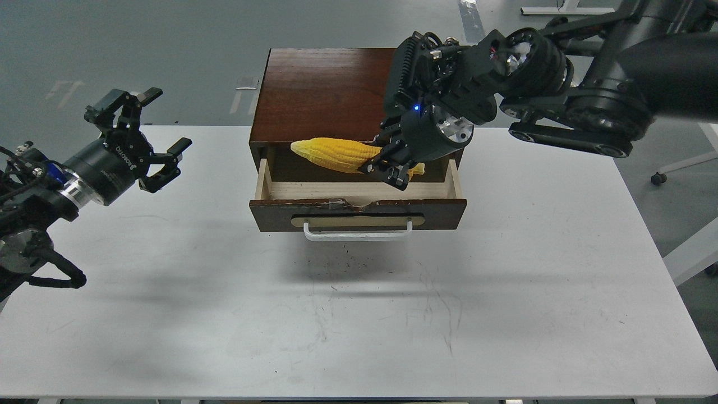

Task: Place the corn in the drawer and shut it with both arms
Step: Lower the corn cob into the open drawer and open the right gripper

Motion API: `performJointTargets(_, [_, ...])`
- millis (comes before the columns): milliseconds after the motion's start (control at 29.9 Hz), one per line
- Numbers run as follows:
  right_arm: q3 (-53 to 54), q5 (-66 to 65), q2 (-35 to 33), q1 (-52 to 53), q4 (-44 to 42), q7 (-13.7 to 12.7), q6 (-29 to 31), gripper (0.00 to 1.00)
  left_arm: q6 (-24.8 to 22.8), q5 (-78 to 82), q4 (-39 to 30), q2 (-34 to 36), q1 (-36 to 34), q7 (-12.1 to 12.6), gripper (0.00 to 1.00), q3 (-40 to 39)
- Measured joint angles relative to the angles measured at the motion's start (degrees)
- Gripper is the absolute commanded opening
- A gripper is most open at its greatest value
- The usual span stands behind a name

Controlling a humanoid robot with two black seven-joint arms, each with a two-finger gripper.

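Corn [336, 153] sits crosswise above the open drawer [359, 191], pointed tip toward our left, thick end pinched in our right gripper [388, 166]. It looks held over the back of the cavity, close under the cabinet [320, 90] front edge; can't tell if it's touching the drawer floor yet.

Risks as we see them:
- Grip is on one end only, so the cob could pivot and land with its tip on the drawer's side wall or rim.
- Release too far back and it may wedge against the cabinet edge, jamming the close.
- Right wrist is bulky and low; pulling out could clip the cabinet.

Left gripper [147, 141] is spread wide, empty, well apart over the table [505, 292]. A one-sided push on the handle [358, 231] could skew the cabinet.
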Motion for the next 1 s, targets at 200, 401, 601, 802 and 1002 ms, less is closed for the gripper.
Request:
performJointTargets(200, [-1.14, -0.02, 2.9, -1.98, -2.81, -0.01, -0.28, 0.31, 0.0, 0.0, 0.0, 0.0, 0.09, 0.0, 1.0, 0.0])
performJointTargets(401, [-1.52, 0.04, 4.11, -3.66, -4.54, -0.01, -0.28, 0.5, 0.0, 0.0, 0.0, 0.0, 0.14, 0.0, 1.0, 0.0])
performJointTargets(601, [-1.59, 0.21, 4.19, -4.28, -4.76, -0.01, -0.28, 0.69, 0.0, 0.0, 0.0, 0.0, 0.25, 0.0, 1.0, 0.0])
performJointTargets(802, [-1.59, 0.42, 3.91, -4.29, -4.76, -0.03, -0.38, 0.74, 0.0, 0.0, 0.0, 0.0, 0.28, 0.0, 1.0, 0.0])
performJointTargets(1002, [-1.58, 0.57, 3.89, -4.28, -4.65, -0.02, -0.38, 0.75, 0.0, 0.0, 0.0, 0.0, 0.43, 0.0, 1.0, 0.0])
